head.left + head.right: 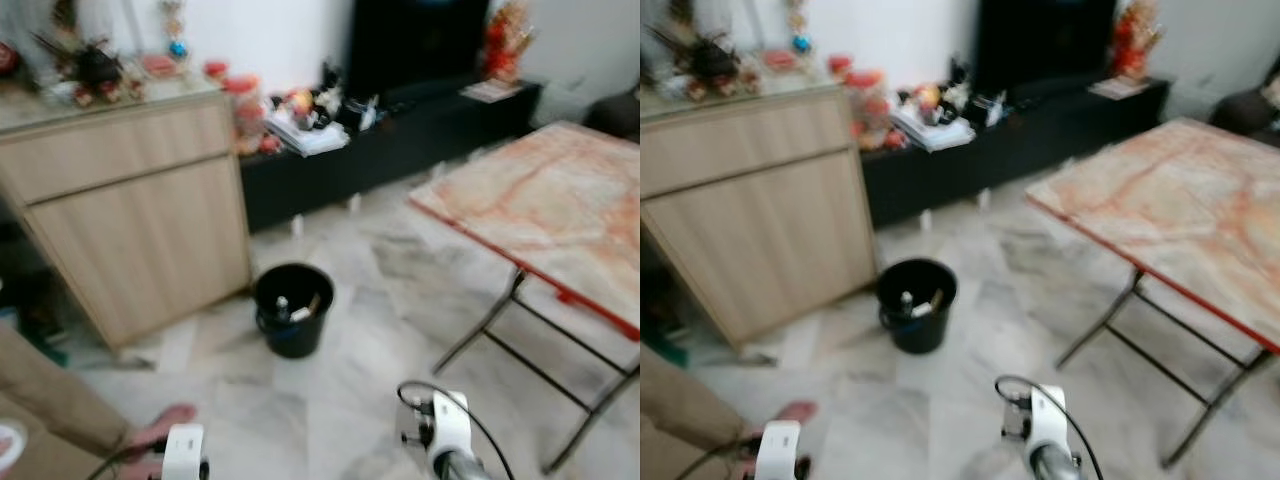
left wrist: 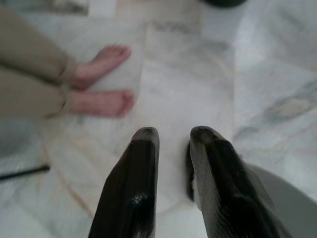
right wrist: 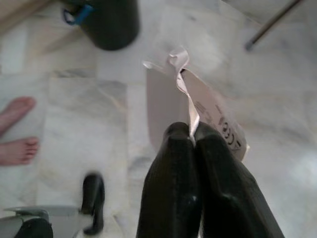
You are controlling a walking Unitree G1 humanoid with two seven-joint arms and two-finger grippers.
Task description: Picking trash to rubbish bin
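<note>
Two grippers in my wrist cams: right gripper [image 3: 192, 130] pinched tight on a crumpled paper wrapper [image 3: 198, 111], held above the marble floor [image 1: 350, 400]; left gripper [image 2: 171, 136] w/ fingers parted, nothing between, also over floor. Black rubbish bin [image 1: 292, 310] sits on the floor by the corner of the wooden cabinet [image 1: 140, 220], some trash already inside. Folding table [image 1: 550, 205] stands to my right. A person's bare feet [image 2: 101, 84] are near the left gripper.

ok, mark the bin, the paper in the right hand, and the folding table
bin [image 1: 293, 345]: left eye view, front wall.
paper [image 3: 166, 101]: right wrist view, flat part above the fingers.
table [image 1: 1200, 200]: right eye view, bare marbled top.
</note>
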